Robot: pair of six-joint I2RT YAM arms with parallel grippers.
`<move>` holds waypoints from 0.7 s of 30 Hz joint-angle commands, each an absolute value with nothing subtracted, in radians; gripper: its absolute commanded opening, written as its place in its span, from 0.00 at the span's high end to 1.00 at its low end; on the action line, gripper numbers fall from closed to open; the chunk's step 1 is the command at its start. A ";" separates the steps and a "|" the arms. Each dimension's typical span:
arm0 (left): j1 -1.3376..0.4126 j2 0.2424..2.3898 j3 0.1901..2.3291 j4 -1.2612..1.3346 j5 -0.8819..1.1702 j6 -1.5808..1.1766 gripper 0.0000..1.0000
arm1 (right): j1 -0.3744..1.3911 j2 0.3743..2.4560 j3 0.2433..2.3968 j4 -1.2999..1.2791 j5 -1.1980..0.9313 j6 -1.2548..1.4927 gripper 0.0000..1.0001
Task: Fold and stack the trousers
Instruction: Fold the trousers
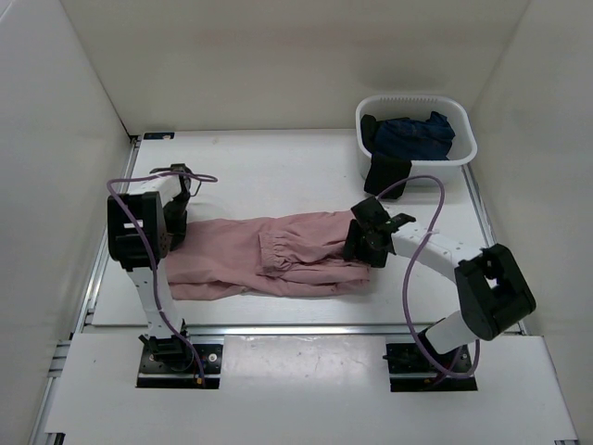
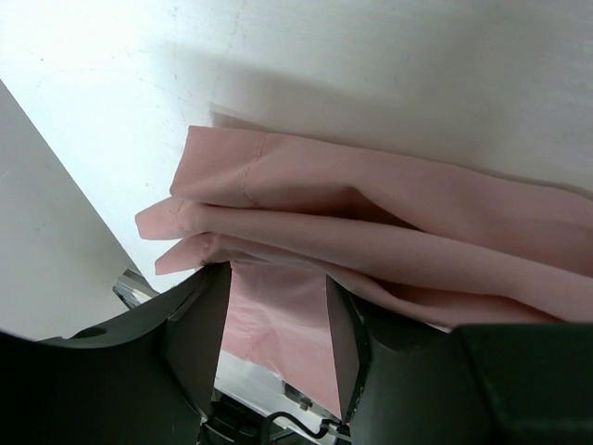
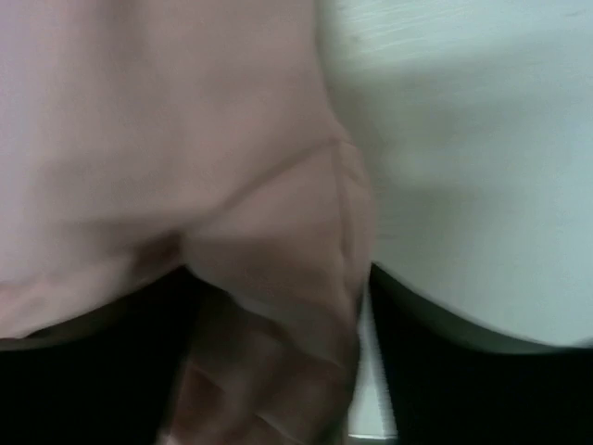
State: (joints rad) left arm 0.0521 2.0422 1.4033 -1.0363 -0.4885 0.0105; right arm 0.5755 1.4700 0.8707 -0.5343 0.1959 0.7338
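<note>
From above we see the trousers (image 1: 269,255) lying lengthwise across the bench (image 1: 278,167) between the two arms. They form a long pink band, with a gathered edge resting on top near the middle. Only this view shows the basket (image 1: 465,148) at the far right corner, well apart from the trousers. It has a navy garment (image 1: 417,134) inside and a black garment (image 1: 384,173) hanging over its near rim.

The left wrist view gives us what the top view hides: several stacked cloth edges at the trousers' left end. The left end effector (image 2: 276,343) sits low over them. Its fingers (image 2: 199,338) stand apart with a flat sheet of pink cloth in the gap, and nothing is pinched.

The right wrist view is blurred. There the right end effector (image 3: 278,371) has its dark fingers (image 3: 93,371) spread wide, unclamped, and a seamed fold of cloth lies between them. We cannot tell whether the cloth touches the fingers.

In the top view the left arm rises upright from its base, and its wrist bends down onto the left end of the trousers. The right arm swings out to the right, folds at the elbow and reaches back leftward, so its wrist sits over the right end of the trousers.
</note>
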 commanded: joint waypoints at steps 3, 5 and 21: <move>0.080 1.953 1.430 -1.035 -0.476 0.000 0.43 | 0.514 1.540 0.816 -0.412 0.031 0.802 0.58; 0.080 1.925 1.451 -1.058 -0.448 0.000 0.43 | 0.462 1.526 0.816 -0.481 0.040 0.811 0.94; 0.118 1.802 1.569 -1.149 -0.336 0.000 0.27 | 0.691 1.414 1.573 -1.227 0.697 0.566 1.00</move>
State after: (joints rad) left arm 0.0933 1.8320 1.5742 -1.1320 -0.3565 0.0055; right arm 0.5537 1.3201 1.4696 -1.0531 0.5465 0.6346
